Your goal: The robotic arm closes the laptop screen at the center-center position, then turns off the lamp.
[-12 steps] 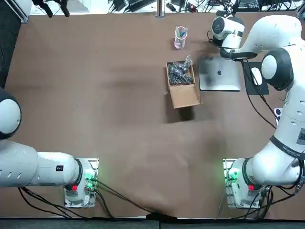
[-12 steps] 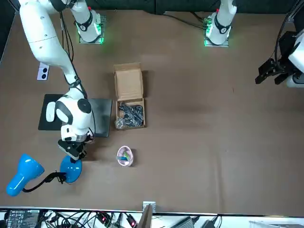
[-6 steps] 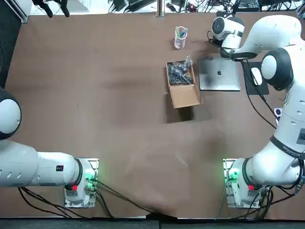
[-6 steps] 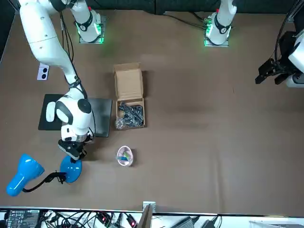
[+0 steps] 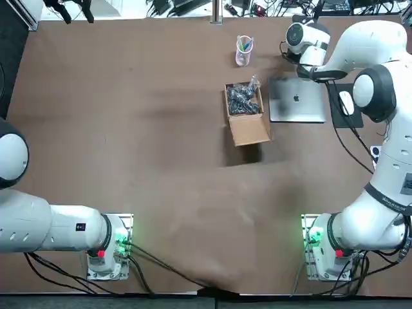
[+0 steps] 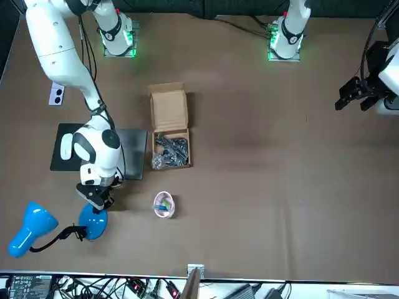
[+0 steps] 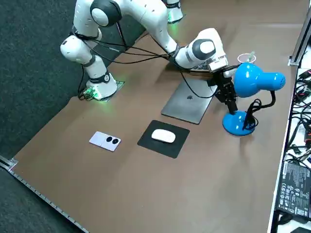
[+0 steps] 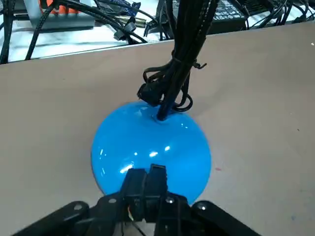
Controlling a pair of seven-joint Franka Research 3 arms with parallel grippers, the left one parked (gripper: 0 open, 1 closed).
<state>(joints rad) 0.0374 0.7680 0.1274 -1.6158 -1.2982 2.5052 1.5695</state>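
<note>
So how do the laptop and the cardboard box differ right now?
The laptop lies shut and flat with its lid logo up, while the cardboard box stands open with its flap folded out. The laptop is silver and the box is brown. The box holds dark items, whereas the laptop is a closed slab. Both sit side by side on the table. The right gripper, fingers together, is down at the blue base of the lamp.

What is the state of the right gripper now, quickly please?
Right gripper: closed, holding nothing, fingertips together over the blue lamp base.
</note>
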